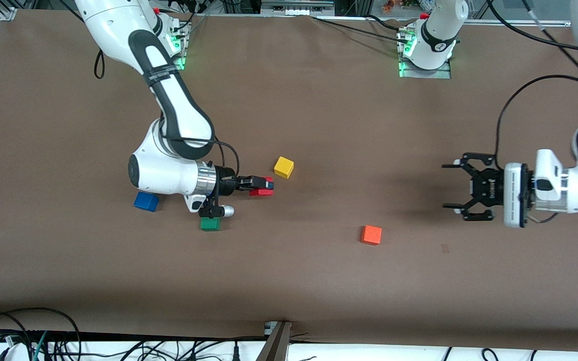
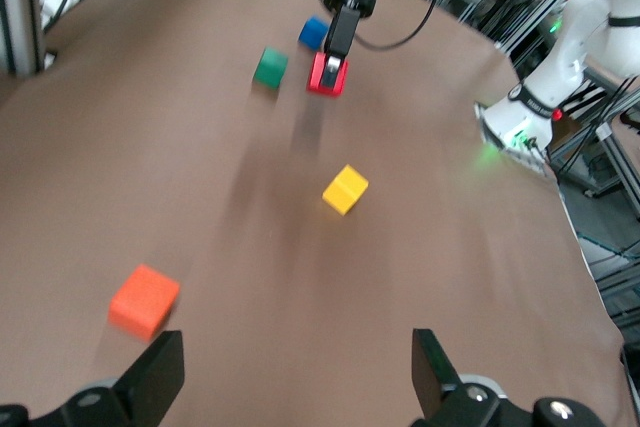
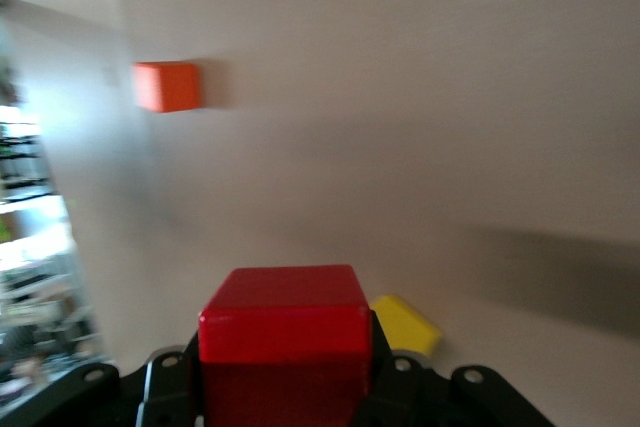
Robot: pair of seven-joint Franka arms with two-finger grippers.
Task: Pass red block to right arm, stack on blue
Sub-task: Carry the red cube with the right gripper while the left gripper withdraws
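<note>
Front view: the right gripper (image 1: 261, 185) is clenched on the red block (image 1: 264, 190), gripping it from two sides. The right wrist view confirms this, with the red block (image 3: 285, 332) seated between the black fingers (image 3: 165, 387). The gripper reaches sideways from the right arm (image 1: 168, 170), pointing toward the left arm's end of the table. The block is held well above the table (image 1: 319, 281).

The blue block (image 1: 146, 201) lies on the table under the edge of the right arm's wrist, toward the right arm's end, apart from the red block. It is bare on top. A green block (image 1: 210, 223) lies near it, nearer the front camera, partly covered by a fitting on the wrist. A yellow block (image 1: 284, 167) sits just beside the red block, farther from the front camera. An orange block (image 1: 371, 234) lies well apart from the others, toward the left arm's end and nearer the front camera.

The left gripper (image 1: 457, 192) is released, its jaws spread wide and holding nothing. It hangs above the table at the left arm's end, well apart from every block. Left wrist view: its two fingertips (image 2: 160, 372) stand apart, with the orange block (image 2: 144, 300) nearest them and the yellow (image 2: 345, 189), green (image 2: 270, 68), red (image 2: 327, 74) and blue (image 2: 314, 33) blocks beyond.
</note>
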